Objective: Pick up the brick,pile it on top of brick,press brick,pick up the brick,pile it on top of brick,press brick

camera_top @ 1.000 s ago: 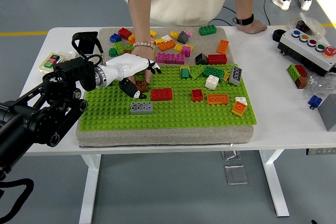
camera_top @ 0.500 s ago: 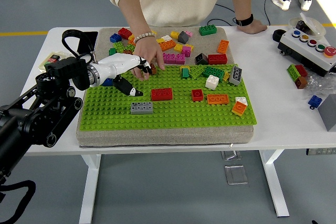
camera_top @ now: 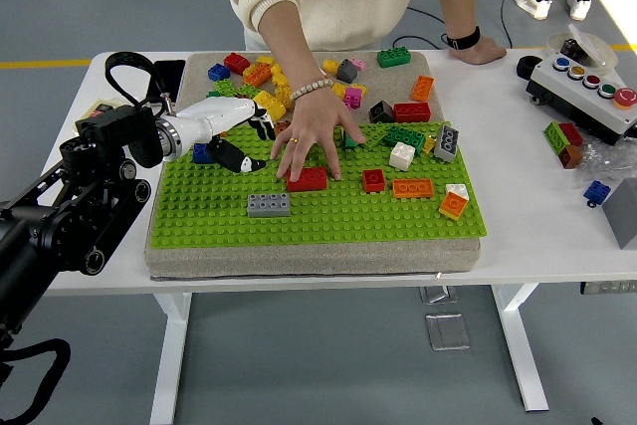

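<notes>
Hovering left hand (camera_top: 242,141), fingers loose and empty, sits left of the red brick (camera_top: 308,179) on the green baseplate (camera_top: 328,214), where a person's hand (camera_top: 317,131) rests; brick looks light, rigid, slick, so pinch its long sides.

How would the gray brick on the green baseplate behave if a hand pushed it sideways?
The gray brick looks rigid and boxy, so it should not roll. Sitting low and flat on the studded green baseplate, it probably resists sliding; if seated on the studs, it needs lifting.

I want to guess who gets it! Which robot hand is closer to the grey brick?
Left. The left hand hovers up and left of the grey brick, apart from it. The right hand is out of view.
</notes>
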Controlling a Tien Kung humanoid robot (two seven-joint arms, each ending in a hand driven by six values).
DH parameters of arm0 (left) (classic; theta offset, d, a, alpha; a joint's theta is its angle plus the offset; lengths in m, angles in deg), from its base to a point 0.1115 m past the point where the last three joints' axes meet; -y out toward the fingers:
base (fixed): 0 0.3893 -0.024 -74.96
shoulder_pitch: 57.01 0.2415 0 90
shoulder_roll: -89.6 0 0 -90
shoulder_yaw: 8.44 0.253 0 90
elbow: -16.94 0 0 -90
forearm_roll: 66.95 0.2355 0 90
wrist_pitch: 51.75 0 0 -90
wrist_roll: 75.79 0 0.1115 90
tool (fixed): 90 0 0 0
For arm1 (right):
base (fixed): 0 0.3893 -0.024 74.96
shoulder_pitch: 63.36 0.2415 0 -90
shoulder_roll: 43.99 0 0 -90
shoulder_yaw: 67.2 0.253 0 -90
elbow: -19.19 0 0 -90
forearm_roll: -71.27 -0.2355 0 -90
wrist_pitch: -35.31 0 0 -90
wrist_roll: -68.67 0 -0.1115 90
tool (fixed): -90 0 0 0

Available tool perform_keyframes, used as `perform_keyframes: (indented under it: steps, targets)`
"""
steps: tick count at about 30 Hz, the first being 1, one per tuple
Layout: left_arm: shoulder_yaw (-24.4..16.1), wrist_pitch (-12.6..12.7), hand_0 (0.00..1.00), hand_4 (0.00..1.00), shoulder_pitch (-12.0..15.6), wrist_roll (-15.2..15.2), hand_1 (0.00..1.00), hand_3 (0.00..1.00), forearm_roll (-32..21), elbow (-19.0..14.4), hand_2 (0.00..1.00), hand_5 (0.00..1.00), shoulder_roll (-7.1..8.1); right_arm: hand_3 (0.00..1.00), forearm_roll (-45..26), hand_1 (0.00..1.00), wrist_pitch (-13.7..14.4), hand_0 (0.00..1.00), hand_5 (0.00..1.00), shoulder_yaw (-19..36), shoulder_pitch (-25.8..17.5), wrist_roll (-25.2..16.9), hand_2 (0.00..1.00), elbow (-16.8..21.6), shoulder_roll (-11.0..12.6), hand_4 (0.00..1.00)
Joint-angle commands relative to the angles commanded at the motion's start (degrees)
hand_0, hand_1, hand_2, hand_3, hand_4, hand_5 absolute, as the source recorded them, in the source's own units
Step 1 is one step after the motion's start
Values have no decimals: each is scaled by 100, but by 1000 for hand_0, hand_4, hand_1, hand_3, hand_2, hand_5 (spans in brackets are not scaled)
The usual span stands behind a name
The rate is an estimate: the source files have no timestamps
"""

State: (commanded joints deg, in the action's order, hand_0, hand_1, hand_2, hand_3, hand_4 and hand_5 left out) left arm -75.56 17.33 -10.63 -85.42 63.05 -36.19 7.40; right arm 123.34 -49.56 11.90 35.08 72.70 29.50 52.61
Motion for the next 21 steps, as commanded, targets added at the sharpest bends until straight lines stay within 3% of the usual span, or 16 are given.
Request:
perform_keyframes:
  steps: [21]
  targets:
    - [-126,-198,788,890,-20,39,749,700,0,121,730,259,23,736,36,686,1,755,639,-26,12,24,733,0,-18,998]
